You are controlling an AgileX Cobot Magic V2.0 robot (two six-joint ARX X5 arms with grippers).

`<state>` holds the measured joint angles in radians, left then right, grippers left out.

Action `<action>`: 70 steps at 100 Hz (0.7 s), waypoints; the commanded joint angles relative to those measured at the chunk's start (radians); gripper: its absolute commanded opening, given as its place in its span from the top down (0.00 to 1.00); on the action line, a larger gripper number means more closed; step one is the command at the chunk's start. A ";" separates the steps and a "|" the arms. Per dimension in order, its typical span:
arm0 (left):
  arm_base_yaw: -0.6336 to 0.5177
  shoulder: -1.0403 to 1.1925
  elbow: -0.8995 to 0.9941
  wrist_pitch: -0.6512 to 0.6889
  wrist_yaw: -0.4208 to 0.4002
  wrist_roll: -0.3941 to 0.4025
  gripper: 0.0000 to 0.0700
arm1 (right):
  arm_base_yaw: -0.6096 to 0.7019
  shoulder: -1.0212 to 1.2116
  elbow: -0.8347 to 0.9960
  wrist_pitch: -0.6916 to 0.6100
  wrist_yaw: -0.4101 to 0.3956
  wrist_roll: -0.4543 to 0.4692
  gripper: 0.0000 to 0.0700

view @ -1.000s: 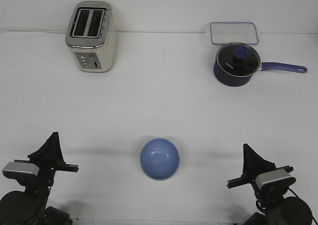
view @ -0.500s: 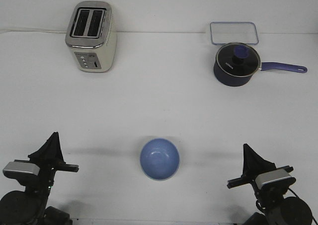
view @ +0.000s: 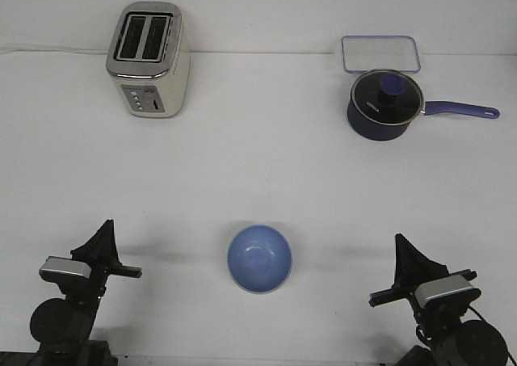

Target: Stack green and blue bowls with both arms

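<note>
A light periwinkle blue bowl (view: pixel 259 258) sits upright on the white table near the front centre, and its inside looks bare. No green bowl shows in this view. My left gripper (view: pixel 104 235) is low at the front left, well to the left of the bowl. Its fingers meet in one dark point and hold nothing. My right gripper (view: pixel 402 253) is low at the front right, well to the right of the bowl. It is also drawn to a point and holds nothing. Neither gripper touches the bowl.
A cream toaster (view: pixel 149 59) stands at the back left. A dark navy saucepan (view: pixel 384 103) with a glass lid stands at the back right, its long handle pointing right. A clear rectangular container (view: pixel 380 54) lies behind it.
My left arm has shifted to the right, toward the bowl, and shows smaller at the frame's bottom. The right arm and the bowl have not moved.
</note>
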<state>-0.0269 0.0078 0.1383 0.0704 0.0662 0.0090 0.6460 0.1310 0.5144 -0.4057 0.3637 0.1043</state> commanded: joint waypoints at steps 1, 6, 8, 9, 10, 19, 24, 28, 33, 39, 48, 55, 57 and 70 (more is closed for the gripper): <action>0.003 -0.005 -0.019 0.059 -0.021 -0.006 0.98 | 0.006 -0.005 0.001 0.009 0.003 0.000 1.00; 0.002 -0.005 -0.038 0.085 -0.050 -0.007 0.98 | 0.006 -0.005 0.001 0.008 0.003 0.000 1.00; 0.002 -0.005 -0.046 0.095 -0.056 -0.010 0.98 | 0.006 -0.005 0.001 0.009 0.003 0.000 1.00; 0.002 -0.005 -0.050 0.101 -0.060 -0.011 0.98 | 0.006 -0.005 0.001 0.009 0.003 0.000 1.00; 0.002 -0.005 -0.055 0.108 -0.063 -0.013 0.98 | 0.006 -0.005 0.001 0.009 0.003 0.000 1.00; 0.003 -0.005 -0.101 0.178 -0.097 -0.030 0.98 | 0.006 -0.005 0.001 0.009 0.003 0.000 1.00; 0.002 -0.005 -0.123 0.209 -0.097 -0.038 0.98 | 0.006 -0.005 0.001 0.009 0.003 0.000 1.00; 0.002 -0.005 -0.125 0.201 -0.097 -0.050 0.98 | 0.006 -0.006 0.001 0.009 0.003 0.000 1.00; 0.002 -0.005 -0.125 0.192 -0.097 -0.055 0.98 | 0.006 -0.006 0.001 0.009 0.003 0.000 1.00; 0.002 -0.005 -0.125 0.188 -0.096 -0.054 0.98 | 0.006 -0.006 0.001 0.009 0.003 0.000 1.00; 0.002 -0.005 -0.124 0.189 -0.096 -0.054 0.98 | 0.006 -0.006 0.001 0.009 0.003 0.000 1.00; 0.002 -0.005 -0.124 0.188 -0.096 -0.054 0.98 | 0.006 -0.006 0.001 0.009 0.003 0.000 1.00; 0.002 -0.005 -0.124 0.189 -0.096 -0.054 0.98 | 0.006 -0.006 0.001 0.009 0.003 0.000 1.00; 0.002 -0.005 -0.124 0.189 -0.096 -0.054 0.98 | 0.006 -0.006 0.001 0.009 0.003 0.000 1.00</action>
<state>-0.0265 0.0048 0.0326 0.2470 -0.0273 -0.0418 0.6460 0.1303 0.5144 -0.4057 0.3641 0.1043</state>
